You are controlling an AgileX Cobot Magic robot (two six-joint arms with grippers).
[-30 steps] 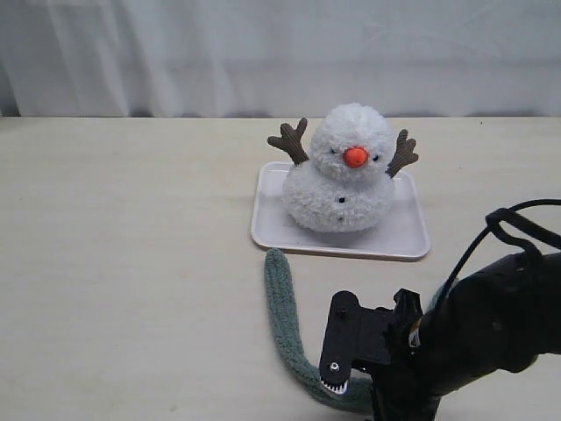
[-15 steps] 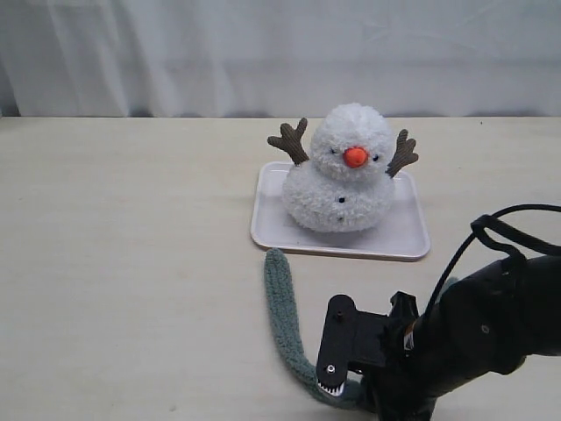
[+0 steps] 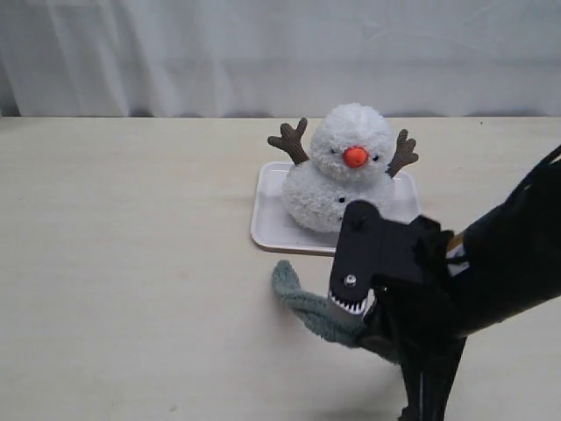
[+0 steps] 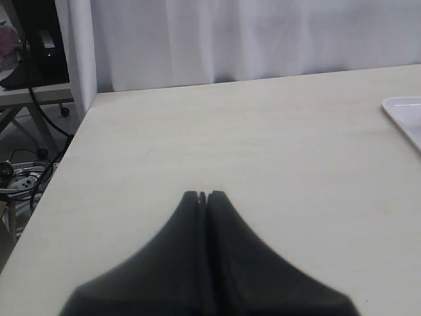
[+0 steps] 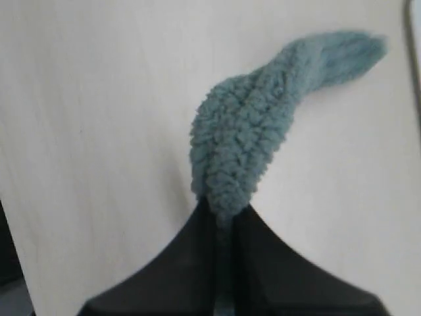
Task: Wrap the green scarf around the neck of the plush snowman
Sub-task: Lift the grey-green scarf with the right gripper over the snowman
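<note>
Left jaws pressed together w/ nothing btwn them, over bare tabletop at far left. Centre-near: green scarf, free end pointing left, just near of white tray. Plush snowman sits upright on tray, apart from scarf. Right jaws clamped on scarf's right part.

The left claw is closed, the right claw clamped tight.
</note>
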